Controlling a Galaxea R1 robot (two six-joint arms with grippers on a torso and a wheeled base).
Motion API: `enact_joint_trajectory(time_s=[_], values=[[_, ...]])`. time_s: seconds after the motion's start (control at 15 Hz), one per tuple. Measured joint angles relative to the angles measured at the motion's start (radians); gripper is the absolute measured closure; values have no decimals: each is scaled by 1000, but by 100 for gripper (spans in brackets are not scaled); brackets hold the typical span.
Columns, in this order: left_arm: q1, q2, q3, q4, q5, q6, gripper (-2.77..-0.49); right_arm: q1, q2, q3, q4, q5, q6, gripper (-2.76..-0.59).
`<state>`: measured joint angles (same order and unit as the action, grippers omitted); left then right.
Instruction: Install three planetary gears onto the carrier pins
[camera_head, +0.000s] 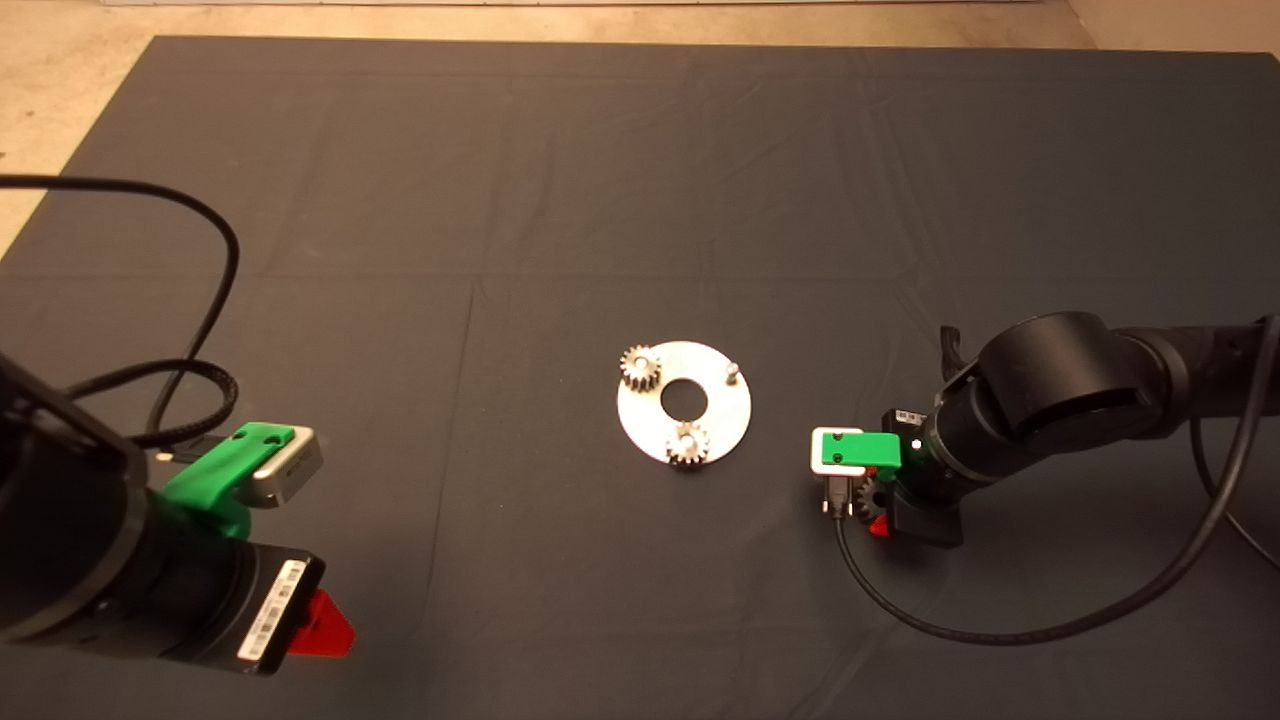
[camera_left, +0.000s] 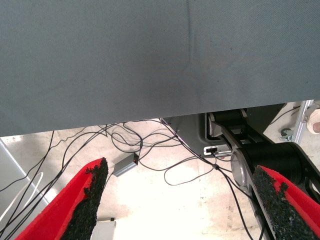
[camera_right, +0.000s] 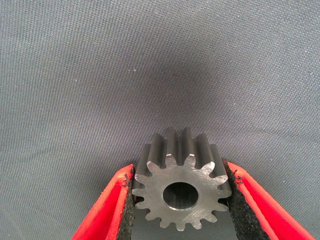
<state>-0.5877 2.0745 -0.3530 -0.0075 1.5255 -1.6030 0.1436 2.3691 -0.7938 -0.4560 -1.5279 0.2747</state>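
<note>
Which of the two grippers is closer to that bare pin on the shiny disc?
Right. The right gripper, shut on a gear, sits just right of the disc bearing the bare pin. The left gripper waits at the mat's lower left.

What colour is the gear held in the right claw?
Silver-grey metal gear, between the right claw's black pads; clearest in the right wrist view.
</note>
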Motion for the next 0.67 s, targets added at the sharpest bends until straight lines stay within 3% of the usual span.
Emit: enact_joint_trajectory(time_s=[0.47,0.67], values=[[0,0,0,0,0,0,-207,0,0,0,0,0,12,-111],[0,-33,0,0,0,-2,-207,1,0,1,0,-1,42,-111]])
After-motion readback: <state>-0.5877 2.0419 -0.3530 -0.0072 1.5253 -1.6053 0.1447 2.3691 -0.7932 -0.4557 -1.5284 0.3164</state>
